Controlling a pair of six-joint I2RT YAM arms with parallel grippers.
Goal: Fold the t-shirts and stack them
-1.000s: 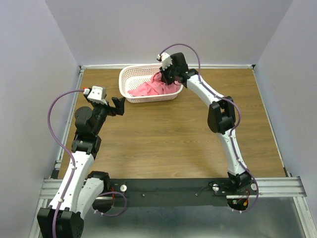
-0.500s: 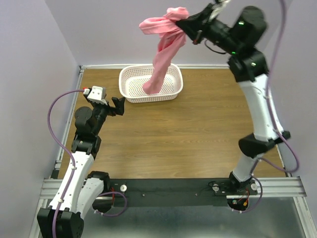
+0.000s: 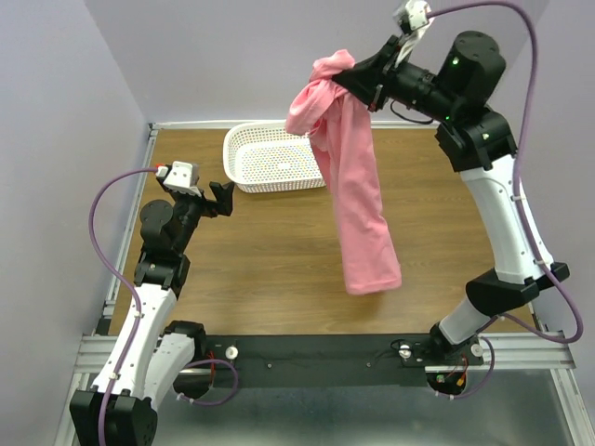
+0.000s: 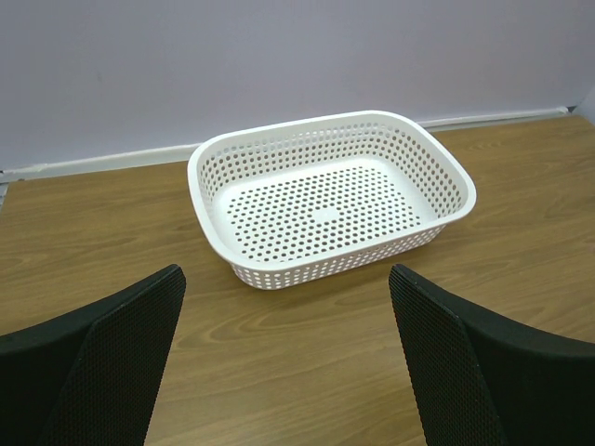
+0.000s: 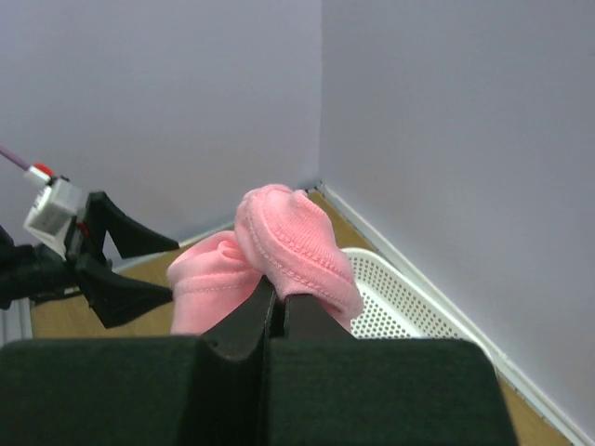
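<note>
My right gripper (image 3: 346,82) is raised high above the table and is shut on the salmon-pink t-shirt (image 3: 358,195). The shirt hangs down from the jaws in a long drape over the middle right of the table, clear of the basket. In the right wrist view its bunched hem (image 5: 279,251) sticks out past my closed fingers (image 5: 276,311). My left gripper (image 3: 221,197) is open and empty, well above the table, a little to the near left of the basket. In the left wrist view its two pads (image 4: 121,344) frame bare wood.
The white perforated basket (image 3: 244,172) stands at the back of the wooden table (image 3: 279,269); the left wrist view (image 4: 214,200) shows nothing in it. Purple walls close in the back and both sides. A black rail runs along the near edge.
My right arm has lifted the t-shirt out of the basket and swung it right and nearer, so it now hangs over the table. The left arm has not moved.
</note>
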